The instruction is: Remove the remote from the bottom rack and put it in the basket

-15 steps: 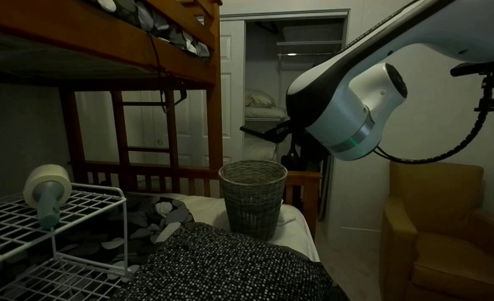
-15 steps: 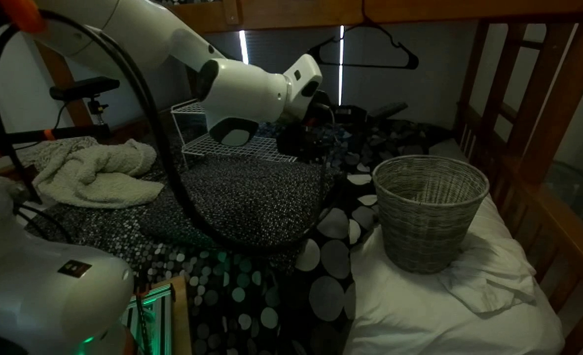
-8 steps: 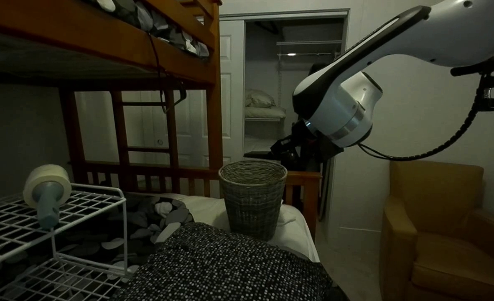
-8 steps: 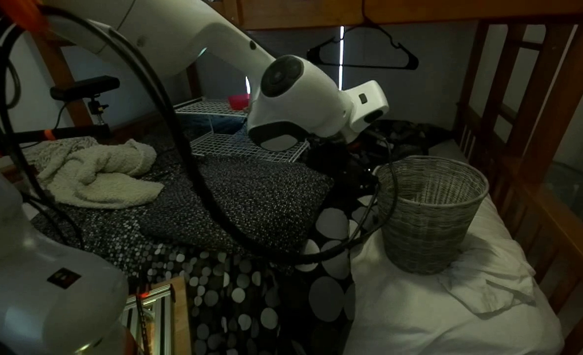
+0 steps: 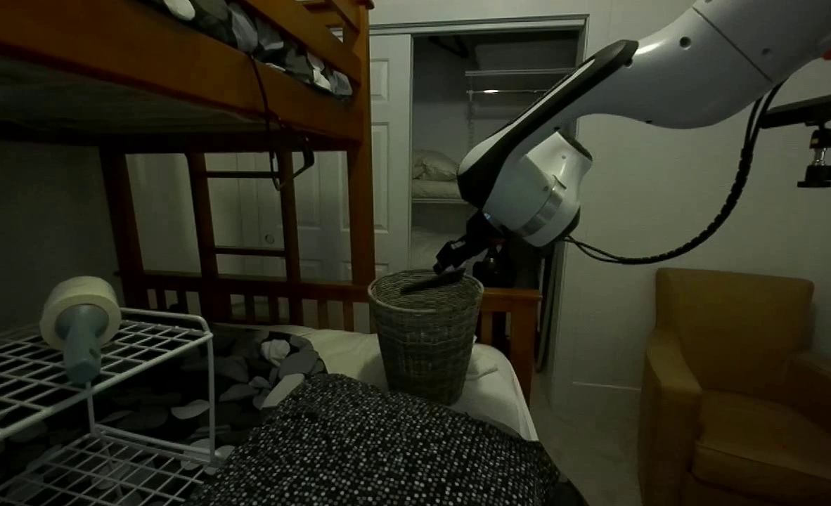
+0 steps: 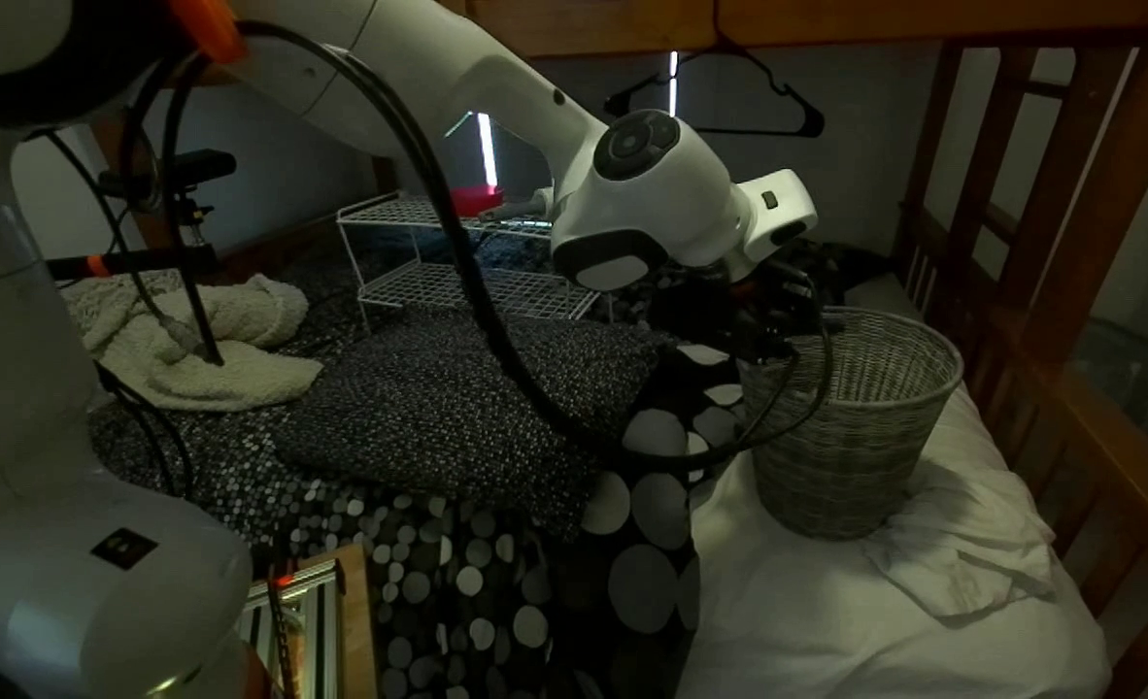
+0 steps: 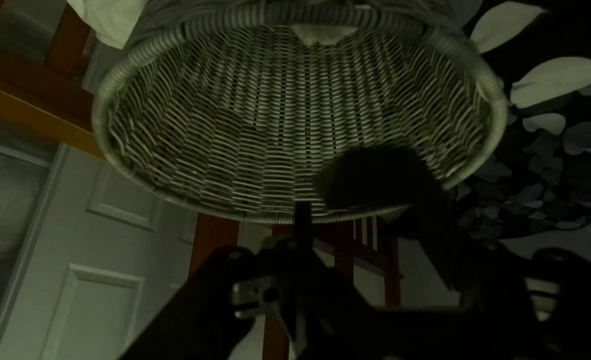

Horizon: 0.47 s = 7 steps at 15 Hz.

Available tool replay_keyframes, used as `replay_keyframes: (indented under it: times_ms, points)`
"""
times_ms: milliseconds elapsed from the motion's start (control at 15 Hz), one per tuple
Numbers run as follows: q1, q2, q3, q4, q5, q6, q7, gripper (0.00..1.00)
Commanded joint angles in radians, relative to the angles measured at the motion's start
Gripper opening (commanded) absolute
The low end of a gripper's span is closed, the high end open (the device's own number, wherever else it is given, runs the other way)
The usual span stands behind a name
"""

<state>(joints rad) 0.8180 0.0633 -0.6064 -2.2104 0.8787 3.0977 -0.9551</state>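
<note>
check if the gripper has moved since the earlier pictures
Yes. In an exterior view, the gripper has come down in the picture, closer to the rim of the basket, which stands where it did.

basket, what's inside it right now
Woven wall and an unclear pale patch; the near rim hides much of the bottom. The remote, held by the pincer, may be just inside.

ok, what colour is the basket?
Greyish beige, woven; the basket shows best in an exterior view.

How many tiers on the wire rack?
2: the upper tier and, beneath it, the bottom rack. In an exterior view the arm partly blocks the upper one; no third shows.
</note>
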Motion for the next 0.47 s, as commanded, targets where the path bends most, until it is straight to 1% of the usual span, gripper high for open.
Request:
replay_keyframes:
  times_ms: [0,67,200,267,333,400]
  points:
    - [-0.018,0.074,-0.012,0.047,0.025,-0.018,0.049,0.9]
    - [-0.021,0.087,-0.014,0.054,0.027,-0.01,0.064,0.99]
    - [-0.01,0.059,-0.018,0.026,0.023,0.013,0.086,1.0]
    - [0.0,0.013,-0.007,0.004,0.037,0.019,0.085,1.0]
    - [-0.01,0.073,-0.014,0.038,0.013,0.005,0.077,1.0]
    - [-0.009,0.069,-0.014,0.039,0.014,0.005,0.077,1.0]
